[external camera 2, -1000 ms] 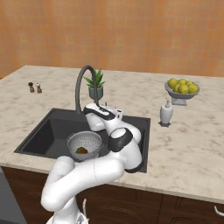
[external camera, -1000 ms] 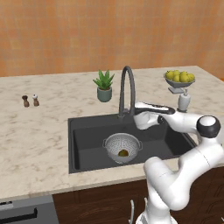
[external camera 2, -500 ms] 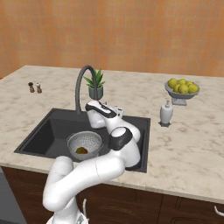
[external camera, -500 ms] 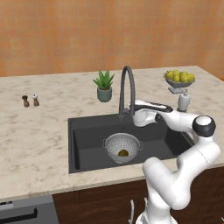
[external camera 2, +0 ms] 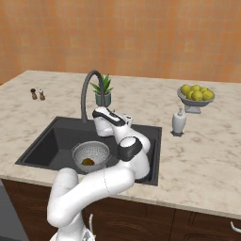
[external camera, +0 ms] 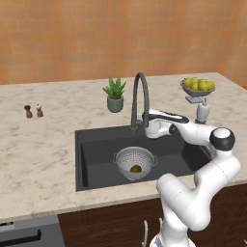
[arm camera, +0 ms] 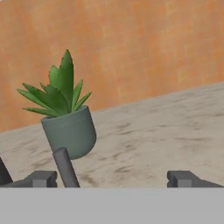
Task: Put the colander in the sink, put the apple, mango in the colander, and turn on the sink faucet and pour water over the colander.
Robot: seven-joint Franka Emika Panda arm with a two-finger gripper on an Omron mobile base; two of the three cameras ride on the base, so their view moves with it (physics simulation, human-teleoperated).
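- The colander [external camera: 135,163] sat inside the sink [external camera: 96,149], close to the middle of the basin.
- Something small and dark lay in the bottom of the colander. It looked like the mango [external camera: 136,168], but it was too small to be sure.
- The red apple could not be told apart in there, so it was hard to say if both fruits were in.
- No water could be seen running from the sink faucet [external camera: 139,99]. So turning on the water looked like the job left to do.
- The gripper [arm camera: 112,178] was up at the back of the sink, right beside the foot of the faucet.
- Its fingers [arm camera: 41,178] stood wide apart and held nothing.
- In the hand view, a thin dark bar, likely the faucet lever [arm camera: 65,167], poked up between the two fingers, close to the left one.
- It could not be told whether that finger touched the bar.
- A little potted plant [arm camera: 65,118] stood on the counter just behind the faucet.
- The colander was lower down, in front of the faucet, well away from the open fingers.
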